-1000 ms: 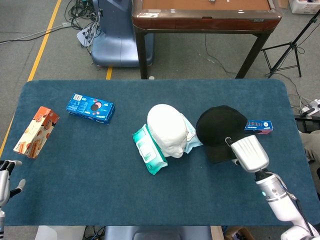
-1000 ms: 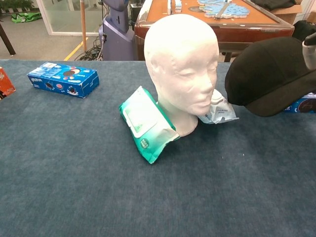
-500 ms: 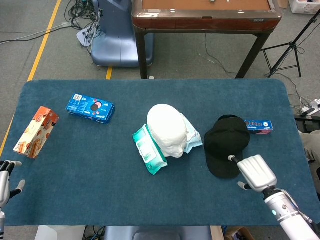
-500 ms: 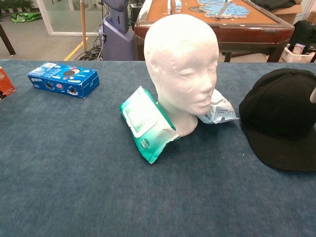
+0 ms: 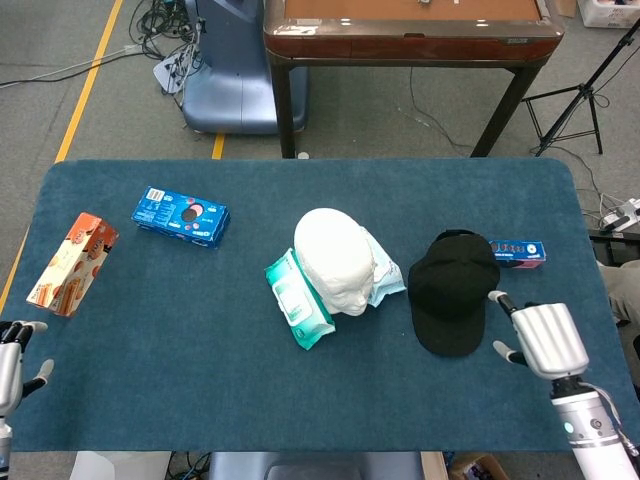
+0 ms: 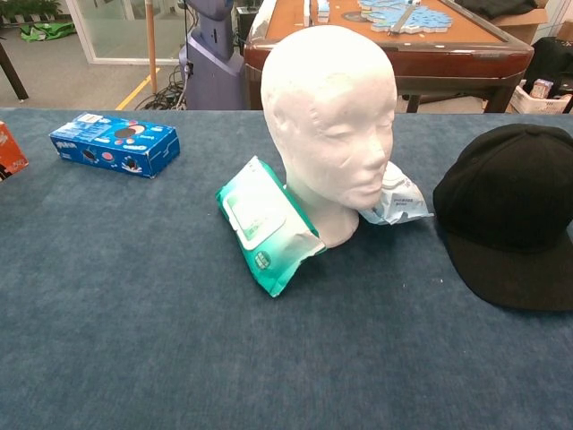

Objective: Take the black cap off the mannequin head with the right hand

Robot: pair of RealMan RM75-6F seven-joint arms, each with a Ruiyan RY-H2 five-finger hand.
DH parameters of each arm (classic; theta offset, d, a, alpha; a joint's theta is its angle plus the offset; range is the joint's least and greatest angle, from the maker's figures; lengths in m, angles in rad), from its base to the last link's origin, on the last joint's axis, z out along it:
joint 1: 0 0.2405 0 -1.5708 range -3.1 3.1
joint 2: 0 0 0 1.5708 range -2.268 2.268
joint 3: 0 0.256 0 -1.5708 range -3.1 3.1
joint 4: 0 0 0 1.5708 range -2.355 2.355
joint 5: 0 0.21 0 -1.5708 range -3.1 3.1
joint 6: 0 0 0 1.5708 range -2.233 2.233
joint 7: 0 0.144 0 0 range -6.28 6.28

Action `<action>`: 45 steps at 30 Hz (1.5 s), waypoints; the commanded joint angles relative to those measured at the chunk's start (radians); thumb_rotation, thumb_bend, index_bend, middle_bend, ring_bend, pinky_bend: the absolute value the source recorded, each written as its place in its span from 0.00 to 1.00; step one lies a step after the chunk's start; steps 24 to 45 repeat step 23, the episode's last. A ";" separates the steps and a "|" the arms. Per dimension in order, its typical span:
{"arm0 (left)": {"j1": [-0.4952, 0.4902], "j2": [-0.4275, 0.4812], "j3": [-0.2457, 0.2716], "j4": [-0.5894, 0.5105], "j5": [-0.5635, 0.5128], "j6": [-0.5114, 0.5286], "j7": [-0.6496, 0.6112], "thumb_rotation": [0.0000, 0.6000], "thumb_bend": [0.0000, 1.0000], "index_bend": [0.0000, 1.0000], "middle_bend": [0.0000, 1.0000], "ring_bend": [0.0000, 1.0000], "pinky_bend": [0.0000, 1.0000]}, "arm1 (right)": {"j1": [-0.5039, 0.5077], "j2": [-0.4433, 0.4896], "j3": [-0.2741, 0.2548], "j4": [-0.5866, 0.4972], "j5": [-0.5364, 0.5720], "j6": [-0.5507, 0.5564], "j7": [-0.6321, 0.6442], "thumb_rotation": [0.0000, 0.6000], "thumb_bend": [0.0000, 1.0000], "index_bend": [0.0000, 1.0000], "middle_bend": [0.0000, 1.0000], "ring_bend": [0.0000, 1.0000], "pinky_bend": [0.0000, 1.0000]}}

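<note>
Black cap (image 5: 452, 292) lies flat, brim toward the near edge.

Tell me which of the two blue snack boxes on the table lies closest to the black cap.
The small blue box at the table's right edge, just beyond the black cap. The other blue box sits far off on the left side, past the mannequin head.

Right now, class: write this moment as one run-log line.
cap: off head, flat on table | right hand: open, beside cap, apart | left hand: open, idle at table edge | step: removal done
</note>
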 commanded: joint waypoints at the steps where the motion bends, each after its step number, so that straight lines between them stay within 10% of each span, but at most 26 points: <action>1: 0.000 -0.003 0.005 0.003 0.011 0.002 0.000 1.00 0.23 0.32 0.35 0.23 0.47 | -0.045 -0.048 0.015 0.065 -0.019 0.037 0.085 1.00 0.00 0.37 0.75 0.61 0.83; 9: 0.001 -0.007 0.014 0.006 0.031 0.005 0.001 1.00 0.23 0.31 0.35 0.23 0.47 | -0.069 -0.066 0.022 0.123 0.027 0.021 0.115 1.00 0.00 0.37 0.41 0.37 0.61; 45: -0.006 -0.012 0.007 0.006 0.009 -0.018 0.015 1.00 0.23 0.31 0.35 0.23 0.47 | -0.076 -0.068 0.066 0.174 0.094 -0.020 0.187 1.00 0.00 0.42 0.41 0.37 0.60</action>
